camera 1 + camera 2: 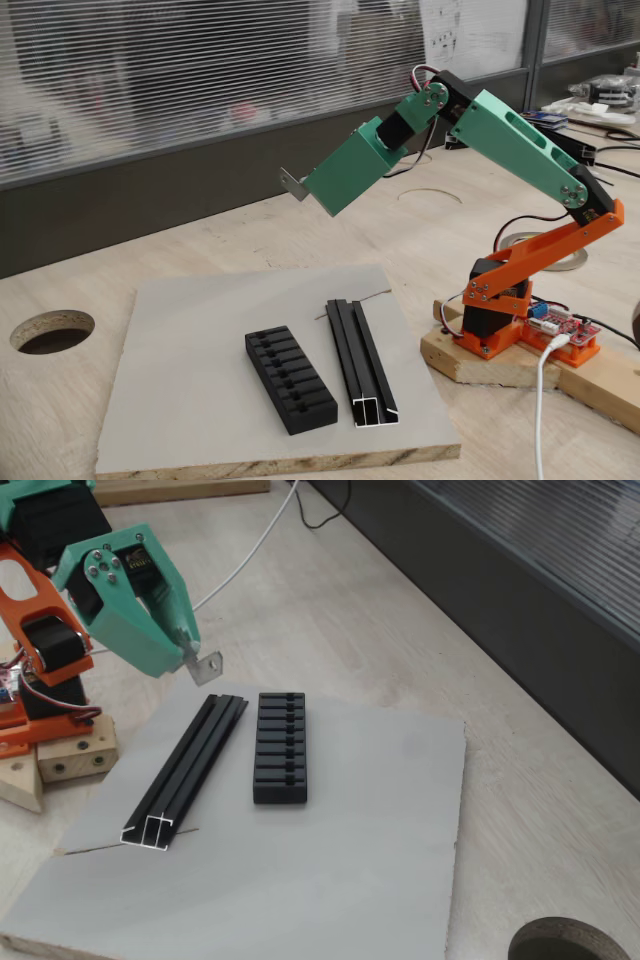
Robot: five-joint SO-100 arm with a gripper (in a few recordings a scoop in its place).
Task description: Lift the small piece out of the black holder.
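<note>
Claw (305, 190) clamped on the small piece (292, 184), hanging in the air, away from the black holder (290, 378), clear of its slots.

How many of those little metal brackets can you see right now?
1. The small piece is held up in the air at the tip of the gripper, away from the black holder. More could sit hidden in the holder's slots; I cannot tell.
</note>
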